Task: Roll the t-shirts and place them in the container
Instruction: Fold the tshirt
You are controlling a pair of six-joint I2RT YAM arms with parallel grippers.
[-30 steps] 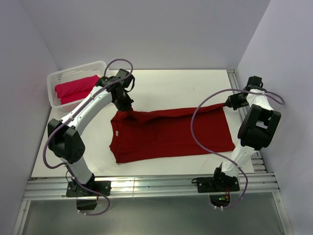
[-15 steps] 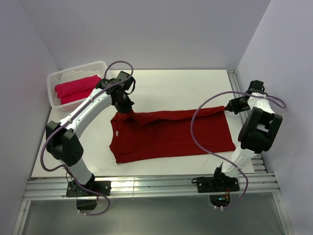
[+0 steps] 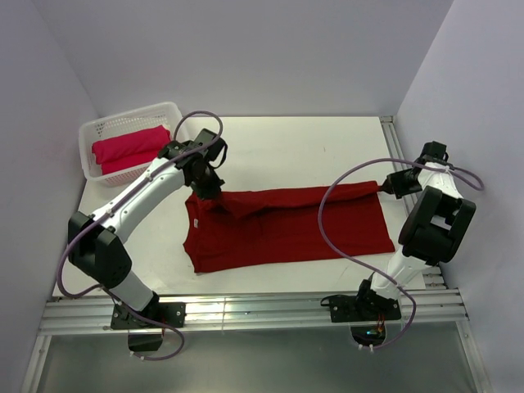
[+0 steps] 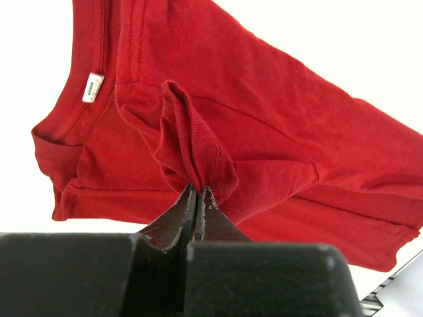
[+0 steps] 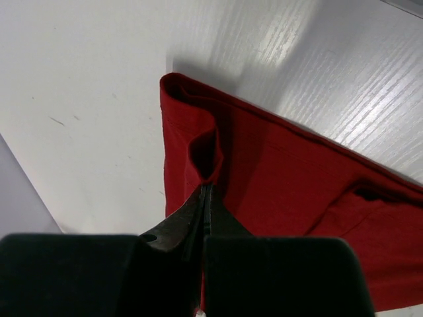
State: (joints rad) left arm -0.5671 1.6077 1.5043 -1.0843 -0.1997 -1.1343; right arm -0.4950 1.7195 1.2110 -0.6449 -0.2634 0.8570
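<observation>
Crimson t-shirt (image 3: 286,233) is seen from top view spread on table (image 3: 286,143), its far edge pinched at both ends: by left gripper (image 3: 211,191) nr the collar, by right gripper (image 3: 383,187) at the hem corner. Pinkish-red t-shirt (image 3: 131,147) is lodged in white basket (image 3: 97,129), far left. Left wrist view: jaws are clamped tight on a bunched fold. Right wrist view: jaws likewise pressed together on a hem fold.

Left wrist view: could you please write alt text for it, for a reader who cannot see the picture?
The left gripper, shut, pinches a bunched fold of a dark crimson t-shirt that lies on a white table. The shirt spreads away from the gripper, with its collar and a small white label at upper left.
</observation>
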